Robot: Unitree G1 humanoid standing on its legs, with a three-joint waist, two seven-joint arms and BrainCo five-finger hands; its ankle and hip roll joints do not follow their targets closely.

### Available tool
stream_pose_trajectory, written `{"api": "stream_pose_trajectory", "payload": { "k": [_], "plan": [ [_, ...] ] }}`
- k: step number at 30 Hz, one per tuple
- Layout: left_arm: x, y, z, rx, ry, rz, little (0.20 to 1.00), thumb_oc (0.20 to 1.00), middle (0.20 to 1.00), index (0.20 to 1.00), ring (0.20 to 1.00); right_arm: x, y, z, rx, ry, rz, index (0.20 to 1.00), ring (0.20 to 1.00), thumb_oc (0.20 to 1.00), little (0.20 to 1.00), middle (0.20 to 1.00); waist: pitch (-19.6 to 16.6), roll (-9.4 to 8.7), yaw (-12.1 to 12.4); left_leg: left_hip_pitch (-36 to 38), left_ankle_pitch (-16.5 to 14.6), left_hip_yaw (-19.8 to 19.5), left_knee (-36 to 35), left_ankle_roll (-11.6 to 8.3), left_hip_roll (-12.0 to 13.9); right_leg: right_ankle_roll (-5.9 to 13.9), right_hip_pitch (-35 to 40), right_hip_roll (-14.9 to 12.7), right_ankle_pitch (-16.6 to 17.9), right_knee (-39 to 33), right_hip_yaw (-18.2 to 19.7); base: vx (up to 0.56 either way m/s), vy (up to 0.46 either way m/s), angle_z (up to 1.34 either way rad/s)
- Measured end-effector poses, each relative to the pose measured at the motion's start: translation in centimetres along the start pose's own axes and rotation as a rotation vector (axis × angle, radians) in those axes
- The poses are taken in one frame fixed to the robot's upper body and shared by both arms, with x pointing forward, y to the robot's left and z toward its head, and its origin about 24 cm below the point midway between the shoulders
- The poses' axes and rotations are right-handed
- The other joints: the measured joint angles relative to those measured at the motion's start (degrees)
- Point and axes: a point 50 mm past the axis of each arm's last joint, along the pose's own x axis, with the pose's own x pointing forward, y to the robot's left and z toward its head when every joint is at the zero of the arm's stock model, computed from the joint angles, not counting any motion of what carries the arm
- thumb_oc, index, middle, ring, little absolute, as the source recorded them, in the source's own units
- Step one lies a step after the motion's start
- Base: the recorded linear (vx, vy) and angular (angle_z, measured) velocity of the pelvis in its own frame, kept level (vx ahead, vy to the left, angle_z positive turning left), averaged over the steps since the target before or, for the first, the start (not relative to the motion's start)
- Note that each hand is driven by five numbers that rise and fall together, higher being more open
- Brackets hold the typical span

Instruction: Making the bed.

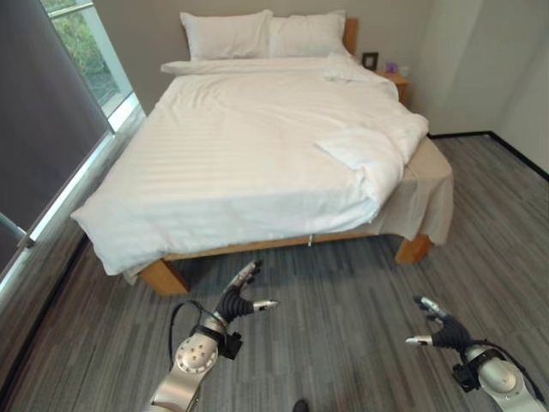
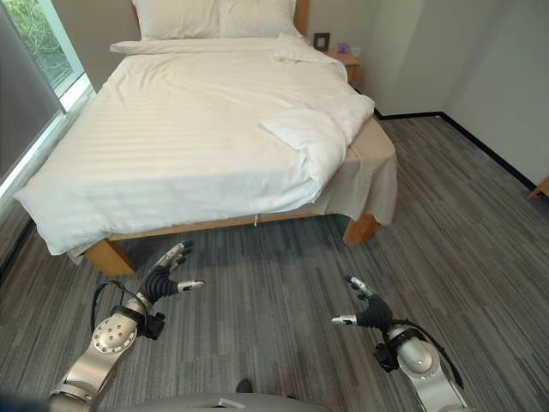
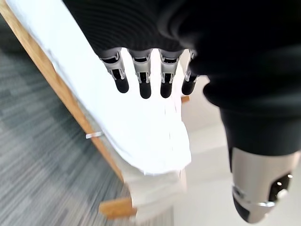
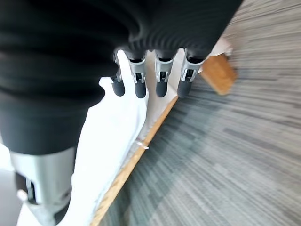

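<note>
Wooden-framed bed [image 1: 163, 276] with white striped duvet [image 1: 249, 154] lies ahead of both hands, long axis running away toward two white pillows [image 1: 262, 34]; one duvet corner is folded back on the right. No writing legible. Left hand [image 1: 238, 300] and right hand [image 1: 442, 330] hover over grey carpet [image 1: 343, 292], fingers spread, holding nothing.

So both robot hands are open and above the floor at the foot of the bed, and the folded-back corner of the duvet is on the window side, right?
Not quite. The folded-back corner of the duvet lies on the side away from the window, as the left eye view shows. The left hand and right hand are indeed open above the floor.
</note>
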Motion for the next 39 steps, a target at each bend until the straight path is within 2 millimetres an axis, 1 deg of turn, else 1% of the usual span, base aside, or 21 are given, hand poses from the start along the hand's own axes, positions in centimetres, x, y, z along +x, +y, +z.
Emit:
{"api": "stream_pose_trajectory", "payload": {
  "k": [15,17,18,19,20,21,22,23,25,26,27,28,29,30,31,32,33,34,36,37,39],
  "plan": [
    [-0.1,-0.8,-1.3,-0.015,0.073,-0.025,1.0,1.0,1.0,1.0,1.0,0.4,-0.4,1.8,-0.015,-0.077,-0.021,1.0,1.0,1.0,1.0,1.0,1.6,0.2,-0.31,-2.2,0.4,0.21,0.54,-0.57,0.47,-0.51,-2.43,0.37,0.19,0.24,-0.04,-0.01,-0.062,-0.01],
    [-0.3,-0.3,-1.6,-0.021,0.094,0.0,1.0,1.0,1.0,1.0,1.0,1.1,-0.6,2.8,-0.018,-0.116,-0.028,1.0,1.0,1.0,1.0,1.0,3.29,-0.82,-0.06,-2.39,-1.54,2.98,3.51,-3.31,1.2,-2.27,-3.33,0.49,-1.41,2.78,1.55,0.04,-0.234,-0.6],
    [-0.6,0.1,-1.9,-0.023,0.106,0.018,1.0,1.0,1.0,1.0,1.0,1.3,-0.7,3.3,-0.021,-0.136,-0.031,1.0,1.0,1.0,1.0,1.0,4.5,-1.68,0.95,-3.55,-2.84,4.67,8.36,-5.37,1.75,-3.59,-4.12,1.02,-2.85,5.96,2.5,-0.03,-0.191,-0.73],
    [-0.1,1.0,-1.5,-0.008,0.093,0.038,1.0,1.0,1.0,1.0,1.0,1.6,-0.7,3.8,-0.018,-0.156,-0.032,1.0,1.0,1.0,1.0,1.0,6.41,-4.16,1.62,-8.01,-3.48,4.77,18.32,-5.2,1.17,-5.09,-5.32,-0.52,-3.57,8.95,3.91,-0.07,-0.163,-0.65],
    [0.1,1.1,-1.7,-0.006,0.1,0.042,1.0,1.0,1.0,1.0,1.0,1.3,-0.6,3.9,-0.016,-0.161,-0.033,1.0,1.0,1.0,1.0,1.0,7.09,-5.16,2.31,-11.63,-2.34,3.88,25.96,-5.8,1.02,-5.46,-5.02,-0.5,-3.57,9.13,4.4,-0.04,-0.232,-0.57],
    [0.4,1.0,-1.8,-0.018,0.108,0.045,1.0,1.0,1.0,1.0,1.0,1.1,-0.8,4.0,-0.035,-0.17,-0.03,1.0,1.0,1.0,1.0,1.0,7.46,-5.47,3.08,-16.38,-1.24,2.24,34.67,-6.6,1.26,-6.77,-6.09,0.45,-4.01,10.56,4.77,0.03,-0.136,-0.31],
    [1.1,0.6,-1.7,-0.02,0.103,0.029,1.0,1.0,1.0,1.0,1.0,0.9,-1.3,4.1,-0.047,-0.176,-0.043,1.0,1.0,1.0,1.0,1.0,8.57,-4.83,3.12,-22.11,1.29,0.68,44.37,-6.27,1.12,-7.29,-6.93,1.26,-4.61,12.08,5.27,0.15,-0.052,-0.3],
    [1.6,0.2,-1.3,-0.038,0.09,0.014,1.0,1.0,1.0,1.0,1.0,1.0,-1.3,4.2,-0.04,-0.179,-0.053,1.0,1.0,1.0,1.0,1.0,10.22,-4.56,3.07,-27.43,2.61,-0.69,49.35,-5.87,1.12,-8.58,-7.56,1.86,-4.99,13.25,5.73,0.27,0.011,-0.35],
    [1.8,-0.9,-1.3,-0.077,0.085,0.0,1.0,1.0,1.0,1.0,1.0,1.3,-1.1,4.6,-0.03,-0.196,-0.05,1.0,1.0,1.0,1.0,1.0,10.92,-4.3,3.38,-30.35,1.37,2.05,37.03,-7.17,0.46,-9.71,-9.66,1.74,-5.21,12.23,7.34,0.44,0.007,-0.59],
    [1.8,-1.5,-1.3,-0.108,0.083,-0.001,1.0,1.0,1.0,1.0,1.0,1.6,-1.5,5.0,-0.043,-0.208,-0.055,1.0,1.0,1.0,1.0,1.0,11.18,-2.41,4.03,-27.65,0.52,2.82,23.37,-8.41,0.06,-9.71,-9.98,1.94,-5.2,10.86,9.15,0.7,0.01,-1.17],
    [1.4,-2.2,-1.7,-0.135,0.099,-0.004,1.0,1.0,1.0,1.0,1.0,1.7,-1.8,5.3,-0.061,-0.213,-0.05,1.0,1.0,1.0,1.0,1.0,9.75,1.91,4.81,-22.74,0.33,4.75,7.31,-8.39,0.58,-9.84,-7.65,3.28,-5.0,6.55,10.16,0.83,0.014,-1.34],
    [1.5,-2.3,-1.9,-0.146,0.104,0.002,1.0,1.0,1.0,1.0,1.0,1.7,-1.5,5.2,-0.088,-0.206,-0.022,1.0,1.0,1.0,1.0,1.0,8.22,4.43,4.91,-19.5,-0.12,7.66,0.52,-9.03,0.85,-9.83,-4.79,4.02,-5.01,3.92,9.6,1.04,0.008,-1.2],
    [1.5,-1.9,-2.0,-0.144,0.109,0.021,1.0,1.0,1.0,1.0,1.0,1.8,-1.1,5.1,-0.096,-0.203,0.001,1.0,1.0,1.0,1.0,1.0,7.54,2.79,5.54,-17.92,-0.97,13.33,5.35,-8.59,2.4,-10.34,-4.02,1.58,-4.61,5.37,6.2,0.83,-0.021,-0.71],
    [1.3,-1.6,-2.1,-0.141,0.114,0.03,1.0,1.0,1.0,1.0,1.0,1.6,-0.5,4.9,-0.087,-0.196,0.015,1.0,1.0,1.0,1.0,1.0,5.98,0.34,5.33,-18.16,-2.32,14.73,11.49,-7.36,2.13,-9.26,-4.01,-0.12,-5.39,5.27,5.96,0.7,-0.011,-0.47],
    [1.4,-1.3,-2.0,-0.13,0.113,0.032,1.0,1.0,1.0,1.0,1.0,1.6,0.6,4.6,-0.065,-0.188,0.038,1.0,1.0,1.0,1.0,1.0,4.91,-2.03,4.83,-18.06,-5.44,12.9,20.3,-4.28,1.23,-5.57,-4.39,-2.14,-7.91,9.1,6.59,0.59,0.051,-0.76],
    [1.0,-0.9,-1.5,-0.091,0.089,0.015,1.0,1.0,1.0,1.0,1.0,1.8,1.9,6.0,-0.105,-0.243,0.11,1.0,1.0,1.0,1.0,1.0,4.01,-2.03,3.67,-9.73,-11.42,7.67,17.83,1.66,3.1,7.88,-19.35,-0.35,-9.05,44.48,6.75,0.63,0.113,-0.22],
    [1.4,-0.8,-1.3,-0.059,0.09,-0.013,1.0,1.0,1.0,1.0,1.0,1.2,2.9,6.1,-0.083,-0.251,0.126,1.0,1.0,1.0,1.0,1.0,3.96,-2.4,0.93,-8.44,-11.7,6.09,16.69,2.42,3.0,12.67,-23.39,-2.09,-3.76,53.67,5.36,0.46,0.088,0.11],
    [1.5,-0.9,-1.0,-0.052,0.079,-0.026,1.0,1.0,1.0,1.0,1.0,0.8,3.5,6.2,-0.073,-0.256,0.139,1.0,1.0,1.0,1.0,1.0,4.13,-2.84,-0.12,-5.66,-11.79,4.39,15.86,3.46,2.54,13.86,-24.85,-3.66,-1.78,57.95,4.04,0.42,0.053,0.78],
    [1.4,-1.2,-1.0,-0.041,0.084,-0.045,1.0,1.0,1.0,1.0,1.0,0.9,3.2,6.4,-0.077,-0.27,0.123,1.0,1.0,1.0,1.0,1.0,4.0,-2.63,-0.08,-1.61,-10.78,4.0,12.97,2.98,2.33,12.74,-26.04,-5.46,-2.38,59.65,2.75,0.42,-0.035,0.58],
    [1.8,-1.2,-0.7,-0.034,0.074,-0.052,1.0,1.0,1.0,1.0,1.0,1.1,2.4,6.5,-0.068,-0.269,0.081,1.0,1.0,1.0,1.0,1.0,3.81,-1.57,-0.47,-0.05,-11.22,0.71,11.62,3.19,2.1,8.79,-26.79,-8.81,-3.71,52.68,-1.86,0.45,-0.167,0.79],
    [2.0,-0.9,-0.4,-0.038,0.064,-0.035,1.0,1.0,1.0,1.0,1.0,1.4,1.9,6.9,-0.078,-0.282,0.069,1.0,1.0,1.0,1.0,1.0,4.62,-0.06,0.0,2.25,-11.35,-1.53,9.36,2.98,2.3,5.92,-27.54,-9.97,-4.53,42.46,-4.15,0.54,-0.234,0.74]
  ]
}}
